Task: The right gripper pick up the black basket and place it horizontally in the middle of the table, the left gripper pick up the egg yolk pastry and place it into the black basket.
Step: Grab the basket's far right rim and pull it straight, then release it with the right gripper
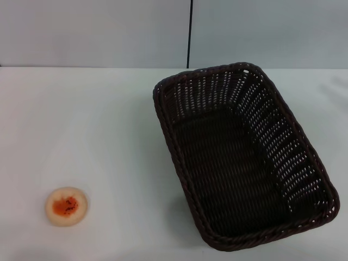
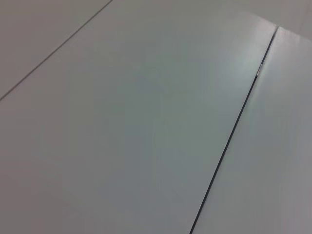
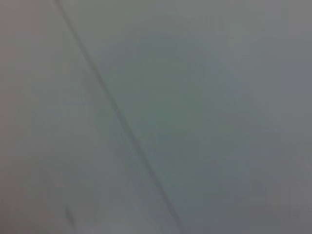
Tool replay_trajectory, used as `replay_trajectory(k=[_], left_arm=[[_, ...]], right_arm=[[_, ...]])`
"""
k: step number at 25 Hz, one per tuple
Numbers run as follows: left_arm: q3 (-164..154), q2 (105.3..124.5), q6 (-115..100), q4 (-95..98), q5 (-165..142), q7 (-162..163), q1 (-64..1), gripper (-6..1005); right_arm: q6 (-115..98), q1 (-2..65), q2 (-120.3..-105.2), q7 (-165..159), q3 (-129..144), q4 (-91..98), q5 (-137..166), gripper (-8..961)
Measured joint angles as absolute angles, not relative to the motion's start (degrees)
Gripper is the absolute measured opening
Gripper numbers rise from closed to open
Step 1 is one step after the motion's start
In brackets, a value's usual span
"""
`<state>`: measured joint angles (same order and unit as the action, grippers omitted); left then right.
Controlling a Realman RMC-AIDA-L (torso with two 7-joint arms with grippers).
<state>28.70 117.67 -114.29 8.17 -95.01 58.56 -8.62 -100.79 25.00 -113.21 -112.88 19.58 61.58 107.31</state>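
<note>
The black basket (image 1: 242, 155) stands on the white table (image 1: 109, 125) at the right, its long side running from the far middle to the near right corner, and it is empty. The egg yolk pastry (image 1: 66, 206) lies on the table at the near left, orange-red face up. Neither gripper shows in any view. The left wrist view and the right wrist view show only plain pale panels with a dark seam.
A grey wall (image 1: 98, 32) with a dark vertical seam (image 1: 191, 32) stands behind the table's far edge. Bare white tabletop lies between the pastry and the basket.
</note>
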Motion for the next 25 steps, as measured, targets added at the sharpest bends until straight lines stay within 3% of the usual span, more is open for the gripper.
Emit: replay_trajectory(k=[6, 11, 25], left_arm=[[27.9, 117.82, -114.2, 8.2, -95.1, 58.2, -8.3, 535], [26.9, 117.86, -114.0, 8.2, -95.2, 57.5, -8.3, 535], [23.4, 117.95, -113.8, 8.1, -95.2, 55.0, -8.5, 536]], right_arm=[[-105.6, 30.7, -111.51, -125.1, 27.7, 72.8, 121.3, 575], [-112.9, 39.7, -109.37, -129.4, 30.5, 71.8, 137.7, 707], [-105.4, 43.2, -110.84, -131.7, 47.2, 60.9, 142.9, 720]])
